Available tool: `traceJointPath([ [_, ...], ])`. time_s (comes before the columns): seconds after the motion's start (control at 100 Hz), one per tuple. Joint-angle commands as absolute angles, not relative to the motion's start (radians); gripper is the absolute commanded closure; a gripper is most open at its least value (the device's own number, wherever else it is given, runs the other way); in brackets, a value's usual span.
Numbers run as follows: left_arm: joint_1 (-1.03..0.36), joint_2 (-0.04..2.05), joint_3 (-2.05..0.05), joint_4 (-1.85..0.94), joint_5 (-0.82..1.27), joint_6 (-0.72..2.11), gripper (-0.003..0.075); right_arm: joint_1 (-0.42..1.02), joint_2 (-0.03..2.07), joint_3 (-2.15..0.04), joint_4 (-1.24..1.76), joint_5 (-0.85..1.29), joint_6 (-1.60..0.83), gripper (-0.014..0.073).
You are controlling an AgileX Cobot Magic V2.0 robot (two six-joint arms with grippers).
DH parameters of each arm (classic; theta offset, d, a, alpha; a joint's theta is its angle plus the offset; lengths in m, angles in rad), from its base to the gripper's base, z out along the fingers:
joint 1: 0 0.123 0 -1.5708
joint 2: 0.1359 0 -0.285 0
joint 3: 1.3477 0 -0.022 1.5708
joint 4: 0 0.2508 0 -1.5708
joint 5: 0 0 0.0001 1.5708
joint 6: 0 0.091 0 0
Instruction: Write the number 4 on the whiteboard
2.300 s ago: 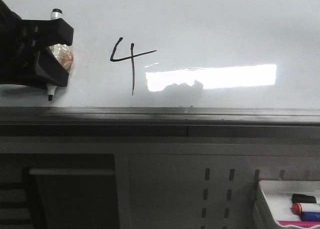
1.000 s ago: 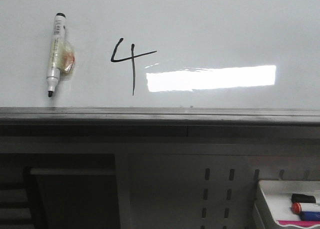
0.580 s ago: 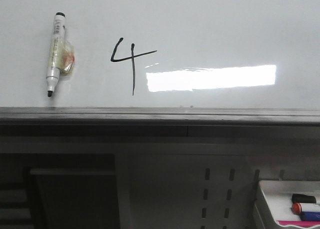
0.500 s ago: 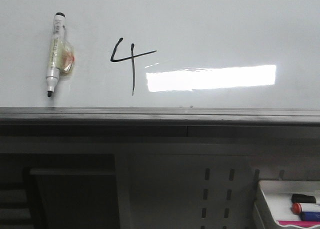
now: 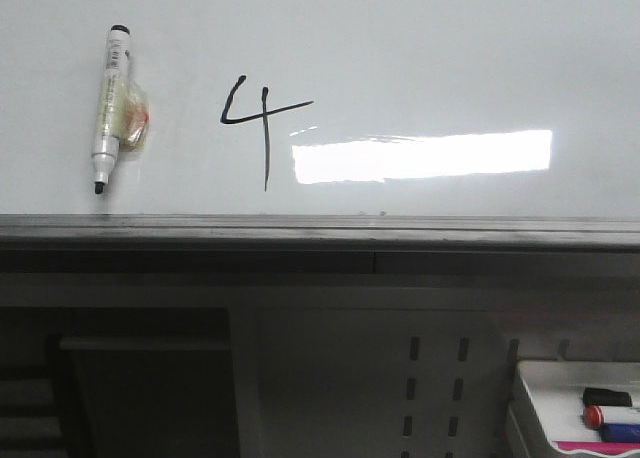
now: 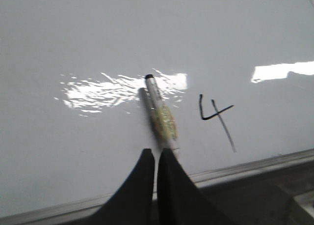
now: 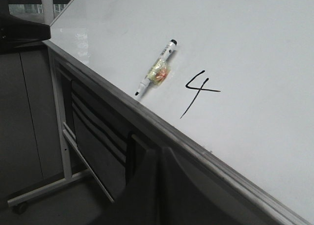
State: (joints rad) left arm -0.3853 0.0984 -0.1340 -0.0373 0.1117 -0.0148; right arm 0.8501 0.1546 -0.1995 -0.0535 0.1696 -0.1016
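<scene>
Both hands are closed on nothing: the left hand [image 6: 156, 158] shows its fingers pressed together well back from the marker [image 5: 109, 108], and the right hand [image 7: 159, 161] is likewise shut, well back from the whiteboard [image 5: 450, 48]. The marker sits upper left in the front view, tip down. The 4 [image 5: 258, 123] stands just right of it, beside the glare [image 5: 420, 155].

Two matte black tapered fingers [image 6: 147, 181] are seen on the left gripper [image 6: 156, 158], narrowing to slim rounded tips. The right gripper [image 7: 159, 154] is formed of similar plain dark fingers [image 7: 142, 185], without visible markings
</scene>
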Motion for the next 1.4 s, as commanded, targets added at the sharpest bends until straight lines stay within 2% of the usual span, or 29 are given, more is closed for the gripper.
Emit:
traceJointPath([
  [0.0,-0.289,0.098,-0.159,0.038,0.039,-0.015,0.0741,0.843,0.163,-0.225,-0.063,0.097,-0.102,0.0658],
  [0.21,-0.074,0.024,-0.097,0.045,0.041,-0.015,0.0741,0.843,0.163,-0.225,-0.063,0.097,-0.102,0.0658],
  [0.35,0.007,-0.032,-0.003,0.045,0.046,-0.015,0.0741,0.843,0.163,-0.225,-0.063,0.097,-0.102,0.0658],
  [0.46,0.014,-0.032,0.039,0.045,0.069,-0.015,0.0741,0.843,0.163,-0.225,-0.063,0.097,-0.102,0.0658],
  [0.67,0.014,-0.032,0.037,0.047,0.287,-0.015,0.0741,0.843,0.163,-0.225,-0.063,0.097,-0.102,0.0658],
  [1.39,0.014,-0.032,0.039,0.074,0.285,-0.015,0.0741,0.843,0.163,-0.225,-0.063,0.097,-0.102,0.0658],
])
